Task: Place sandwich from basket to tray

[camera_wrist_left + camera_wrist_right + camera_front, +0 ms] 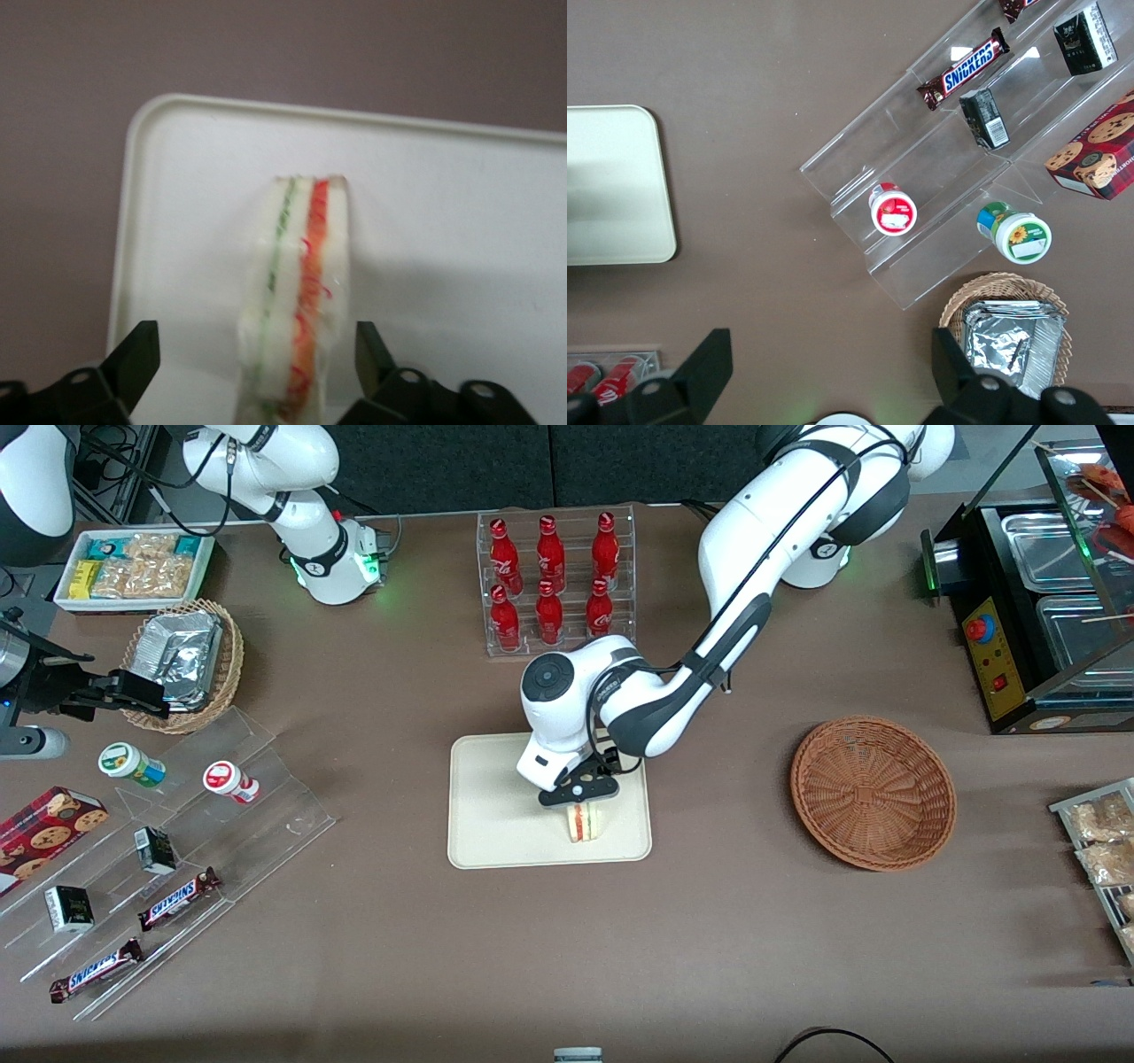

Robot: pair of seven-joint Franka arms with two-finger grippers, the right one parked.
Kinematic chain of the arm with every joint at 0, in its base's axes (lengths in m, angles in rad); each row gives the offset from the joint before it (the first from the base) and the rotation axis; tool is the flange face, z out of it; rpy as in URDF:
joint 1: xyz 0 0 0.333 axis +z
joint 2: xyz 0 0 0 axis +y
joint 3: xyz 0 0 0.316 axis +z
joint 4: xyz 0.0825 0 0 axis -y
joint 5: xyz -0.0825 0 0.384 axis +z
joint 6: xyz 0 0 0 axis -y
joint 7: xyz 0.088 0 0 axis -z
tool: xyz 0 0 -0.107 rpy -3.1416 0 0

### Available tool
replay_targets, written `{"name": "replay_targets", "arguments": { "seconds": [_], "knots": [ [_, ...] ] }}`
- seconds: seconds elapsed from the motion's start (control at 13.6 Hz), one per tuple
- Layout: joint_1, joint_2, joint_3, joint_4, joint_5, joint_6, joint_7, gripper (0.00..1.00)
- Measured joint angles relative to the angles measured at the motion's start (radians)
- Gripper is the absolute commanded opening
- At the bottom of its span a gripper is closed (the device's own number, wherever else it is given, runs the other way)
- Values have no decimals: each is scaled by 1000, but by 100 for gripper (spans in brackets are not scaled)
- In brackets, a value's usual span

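Standing on its edge on the tray (496, 815), the sandwich (583, 823) is a pale bread wedge with a green stripe and a red-orange stripe running along its cut face. Directly above it hangs the gripper (582, 797), its fingers (133, 359) spread clear of both bread faces, released. Only the front view shows the basket (873, 791), toward the working arm's end of the table.

The working arm (753, 593) is showing glossy white shells with dark grey joint bands. A black cable is running along its links. The gripper (580, 790), above the tray (496, 815), is showing black fingers (133, 359).
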Motion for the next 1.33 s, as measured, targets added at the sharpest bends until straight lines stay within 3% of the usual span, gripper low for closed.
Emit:
{"name": "replay_targets", "arguments": {
  "seconds": [0.3,0.52,0.66,1.33],
  "knots": [
    [31,-80,5,137,-73,-190,-3,99],
    [140,-211,9,161,-176,-259,4,99],
    [211,-296,9,161,-200,-341,36,99],
    [480,-518,13,155,-282,-636,518,99]
  ]
}}
